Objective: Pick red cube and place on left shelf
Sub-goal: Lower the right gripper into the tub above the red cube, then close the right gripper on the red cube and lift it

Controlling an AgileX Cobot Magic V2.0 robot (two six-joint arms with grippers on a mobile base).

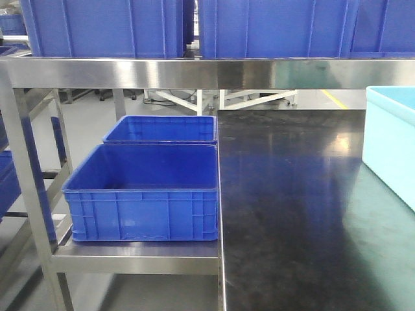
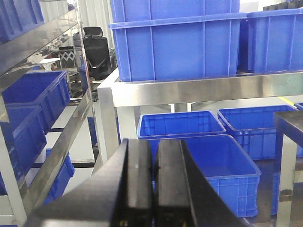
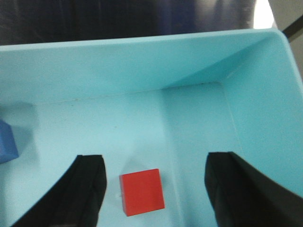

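The red cube [image 3: 141, 191] lies on the floor of a light cyan bin [image 3: 142, 71] in the right wrist view. My right gripper [image 3: 152, 170] is open above it, the cube between the two black fingers and nearer the left one, touching neither. My left gripper [image 2: 155, 156] is shut and empty, held in the air before the left shelf [image 2: 199, 90], a stainless-steel rack with blue crates. The shelf's steel rail [image 1: 194, 72] crosses the top of the front view. Neither gripper shows in the front view.
A blue cube [image 3: 7, 142] lies at the bin's left edge. The cyan bin [image 1: 392, 139] stands on the black-topped table [image 1: 292, 214] at the right. Two open blue crates [image 1: 146, 191] sit on the rack's lower tier, more crates [image 1: 110, 26] on top.
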